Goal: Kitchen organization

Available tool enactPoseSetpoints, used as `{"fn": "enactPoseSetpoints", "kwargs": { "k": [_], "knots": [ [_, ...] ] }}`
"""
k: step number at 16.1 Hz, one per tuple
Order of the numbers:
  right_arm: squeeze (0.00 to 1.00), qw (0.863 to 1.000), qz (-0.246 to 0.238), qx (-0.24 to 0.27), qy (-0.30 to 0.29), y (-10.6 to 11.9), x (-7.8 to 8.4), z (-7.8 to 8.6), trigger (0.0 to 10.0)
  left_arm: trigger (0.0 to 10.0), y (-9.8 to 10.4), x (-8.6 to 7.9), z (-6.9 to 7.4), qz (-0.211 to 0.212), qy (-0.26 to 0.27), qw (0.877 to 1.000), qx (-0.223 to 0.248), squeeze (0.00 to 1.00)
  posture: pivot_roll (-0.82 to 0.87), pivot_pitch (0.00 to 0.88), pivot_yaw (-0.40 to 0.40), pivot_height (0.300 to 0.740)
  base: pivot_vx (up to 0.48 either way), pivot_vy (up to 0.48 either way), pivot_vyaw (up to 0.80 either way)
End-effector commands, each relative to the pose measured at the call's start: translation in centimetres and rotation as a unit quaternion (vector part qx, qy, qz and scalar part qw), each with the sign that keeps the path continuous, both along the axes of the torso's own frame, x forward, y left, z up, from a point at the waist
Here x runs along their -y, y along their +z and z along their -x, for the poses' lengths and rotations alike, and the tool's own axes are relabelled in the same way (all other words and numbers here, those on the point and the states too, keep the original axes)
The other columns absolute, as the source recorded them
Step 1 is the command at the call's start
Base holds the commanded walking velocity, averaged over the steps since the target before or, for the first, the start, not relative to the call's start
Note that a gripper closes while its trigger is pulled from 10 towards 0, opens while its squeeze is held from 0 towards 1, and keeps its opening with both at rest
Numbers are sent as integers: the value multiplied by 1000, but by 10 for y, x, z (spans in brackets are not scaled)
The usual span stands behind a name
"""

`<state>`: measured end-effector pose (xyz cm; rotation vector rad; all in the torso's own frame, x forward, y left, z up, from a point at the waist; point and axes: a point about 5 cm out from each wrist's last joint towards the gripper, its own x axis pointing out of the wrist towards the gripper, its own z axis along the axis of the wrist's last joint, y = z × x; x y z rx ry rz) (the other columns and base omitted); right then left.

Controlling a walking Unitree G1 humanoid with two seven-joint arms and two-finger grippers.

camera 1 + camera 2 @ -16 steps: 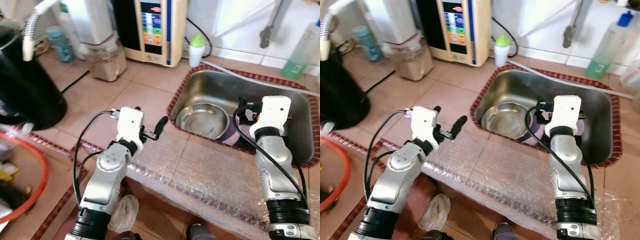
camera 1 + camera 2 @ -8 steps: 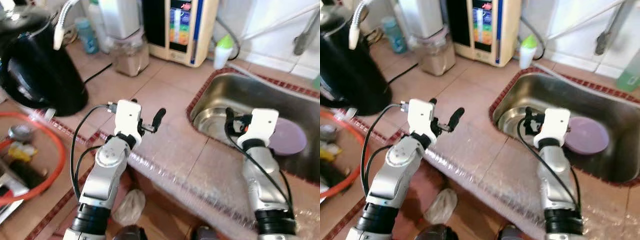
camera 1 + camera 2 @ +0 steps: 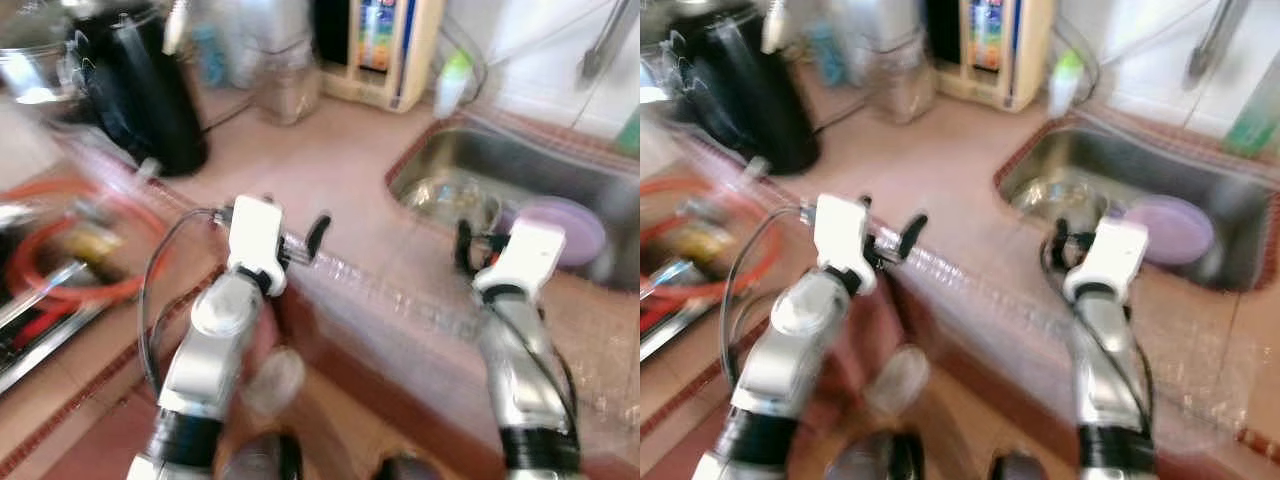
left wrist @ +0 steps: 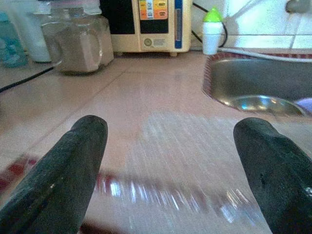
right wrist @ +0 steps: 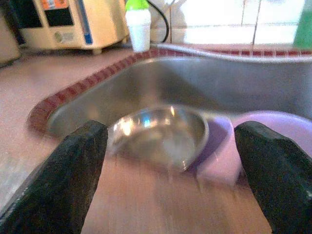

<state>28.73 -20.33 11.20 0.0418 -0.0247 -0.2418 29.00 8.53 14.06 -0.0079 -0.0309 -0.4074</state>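
The head views are blurring and sliding across the counter: against a second ago the scene has shifted rightward, so the camera is turning left and no object has moved. At far left a coiled orange hose (image 3: pixel 95 290) and a black kettle (image 3: pixel 150 95) are coming into view. The left gripper (image 4: pixel 173 165) is hovering over the tiled countertop (image 4: pixel 161 92), fingers spread wide and holding nothing. Further right, the right gripper (image 5: pixel 170 170) is facing the sink (image 5: pixel 195 80), equally wide and empty, with the steel bowl (image 5: pixel 158 134) touching the purple plate (image 5: pixel 273 129) inside. Nothing is grasped; the robot seems to be leaving the sink to survey the left side.
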Motion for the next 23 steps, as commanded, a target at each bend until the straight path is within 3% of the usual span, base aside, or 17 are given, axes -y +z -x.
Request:
{"fn": "enactPoseSetpoints", "kwargs": {
  "k": [1, 7, 9, 14, 16, 17, 23],
  "knots": [
    [0, 1000, -4, -1, -7, -1, 1, 6, 10000, 10000, 4, -2, -1, -6, -3, 1000, 9, 0, -114, 0, 64, 740, -379, 0, 0],
    [0, 1000, 7, -3, -9, -5, 2, 17, 10000, 10000, 2, -7, -3, 9, 5, 1000, 9, 0, -121, 0, 61, 740, -126, 0, 0],
    [0, 999, 30, 20, 23, 4, -3, 18, 10000, 10000, 0, -12, 0, 23, 16, 1000, 13, 0, -124, 0, 63, 740, 0, 0, 0],
    [0, 995, 79, 53, 41, 19, -10, 25, 10000, 10000, -13, -32, 14, 9, 50, 999, 16, 0, -122, 0, 67, 740, 0, 0, 0],
    [0, 996, 70, 40, 41, 12, -10, 28, 10000, 10000, -21, -41, 15, -9, 67, 998, 8, 0, -120, 0, 67, 740, 0, 0, 0],
    [0, 996, 65, 35, 43, 8, -11, 29, 10000, 10000, -21, -43, 15, 6, 73, 997, 4, 0, -118, 0, 67, 740, 0, 0, 0],
    [0, 996, 57, 25, 60, 4, -16, 27, 10000, 10000, -17, -40, 12, 6, 79, 997, 21, 0, -112, 0, 68, 740, 0, 0, 0]
  ]
}}
